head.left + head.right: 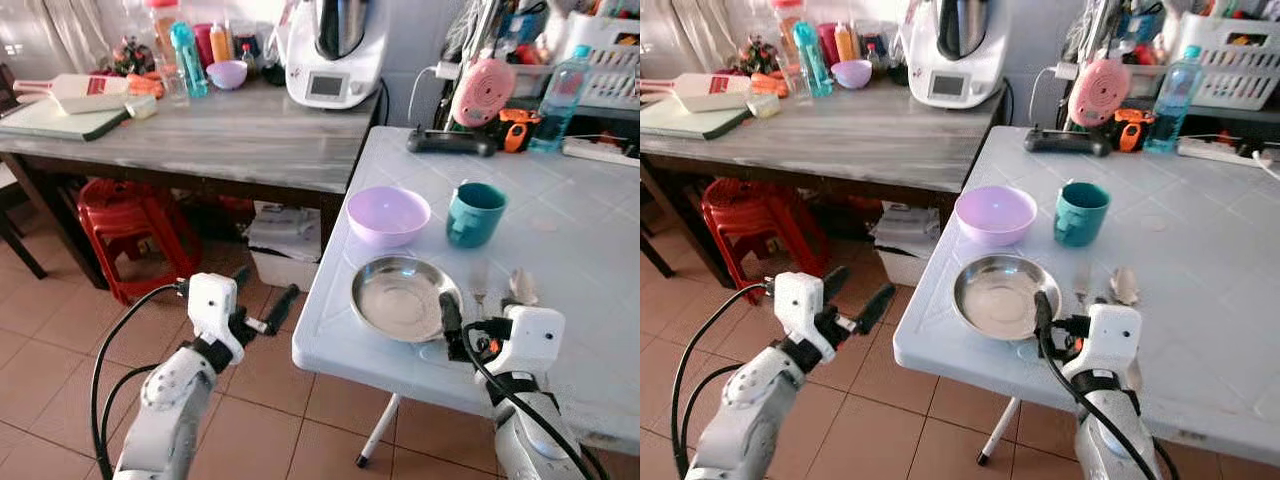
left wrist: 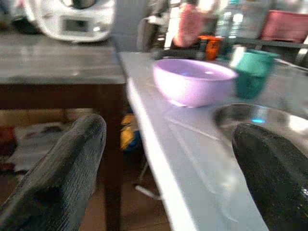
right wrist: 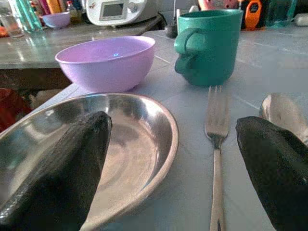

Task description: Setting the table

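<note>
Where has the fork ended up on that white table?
The fork lies flat on the white table, just right of the steel plate and left of the spoon, its prongs pointing toward the green mug.

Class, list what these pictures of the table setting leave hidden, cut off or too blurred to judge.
- Fork: right wrist view, handle end cut off by the bottom edge.
- Spoon: right wrist view, partly behind a black finger.
- Steel plate: left wrist view, blurred, partly behind a finger.
- Teal cup: contents cannot be seen from any view.
- Items along the back of the wooden table: some too small to identify.
</note>
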Tool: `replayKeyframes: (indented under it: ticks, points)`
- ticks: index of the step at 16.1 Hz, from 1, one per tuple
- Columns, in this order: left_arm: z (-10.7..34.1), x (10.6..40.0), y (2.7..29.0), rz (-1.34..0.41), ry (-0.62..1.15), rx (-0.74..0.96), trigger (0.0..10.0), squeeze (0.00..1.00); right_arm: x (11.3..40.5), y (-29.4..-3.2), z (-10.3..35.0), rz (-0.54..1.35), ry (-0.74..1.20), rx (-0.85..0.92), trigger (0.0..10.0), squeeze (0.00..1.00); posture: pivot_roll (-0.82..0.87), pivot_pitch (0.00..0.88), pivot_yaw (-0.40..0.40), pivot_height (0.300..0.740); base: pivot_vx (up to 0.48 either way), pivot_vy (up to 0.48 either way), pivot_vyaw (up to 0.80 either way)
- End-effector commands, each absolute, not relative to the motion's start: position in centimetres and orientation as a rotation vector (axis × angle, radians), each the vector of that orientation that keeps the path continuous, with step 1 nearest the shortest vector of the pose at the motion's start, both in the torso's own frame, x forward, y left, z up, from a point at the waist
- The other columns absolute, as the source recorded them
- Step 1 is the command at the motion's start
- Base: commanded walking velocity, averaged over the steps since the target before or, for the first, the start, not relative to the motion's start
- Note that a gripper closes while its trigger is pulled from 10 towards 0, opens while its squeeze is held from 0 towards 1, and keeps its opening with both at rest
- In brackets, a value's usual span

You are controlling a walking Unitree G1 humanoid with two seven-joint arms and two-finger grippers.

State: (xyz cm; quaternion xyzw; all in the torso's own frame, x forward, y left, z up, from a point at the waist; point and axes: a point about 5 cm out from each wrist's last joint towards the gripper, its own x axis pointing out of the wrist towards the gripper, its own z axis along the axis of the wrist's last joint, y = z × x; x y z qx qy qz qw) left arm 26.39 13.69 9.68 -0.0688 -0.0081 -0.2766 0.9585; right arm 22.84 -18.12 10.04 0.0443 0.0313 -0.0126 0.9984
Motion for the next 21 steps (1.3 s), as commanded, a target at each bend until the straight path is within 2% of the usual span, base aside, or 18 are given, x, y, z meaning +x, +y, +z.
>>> replayKeyframes:
  ticks: [1, 5, 12, 14, 21]
  points:
    - [10.0, 26.0, 13.6, -0.612, -0.027, -0.137, 10.0, 0.0, 23.1, -17.9, 10.3, -0.001, 0.06, 0.108, 10.0, 0.0, -0.01, 0.0, 0.037, 0.74, 0.0, 0.0, 0.0]
    - [9.8, 25.4, 13.7, -0.711, -0.018, -0.102, 10.0, 0.0, 23.6, -19.2, 10.2, -0.025, 0.093, 0.099, 10.0, 0.0, -0.01, 0.0, 0.036, 0.74, 0.0, 0.0, 0.0]
    - [9.6, 25.1, 13.5, -0.725, -0.021, -0.099, 10.0, 0.0, 24.4, -20.7, 10.3, -0.046, 0.112, 0.053, 10.0, 0.0, -0.01, 0.0, 0.028, 0.74, 0.0, 0.0, 0.0]
    - [9.6, 25.0, 13.4, -0.743, -0.026, -0.086, 10.0, 0.0, 25.0, -20.5, 10.5, 0.037, 0.116, 0.133, 10.0, 0.0, -0.01, 0.0, 0.031, 0.74, 0.0, 0.0, 0.0]
    - [9.3, 24.6, 13.1, -0.811, -0.006, -0.078, 10.0, 0.0, 26.4, -20.1, 10.3, 0.147, 0.15, 0.188, 10.0, 0.0, 0.0, 0.002, 0.035, 0.74, 0.0, 0.0, 0.0]
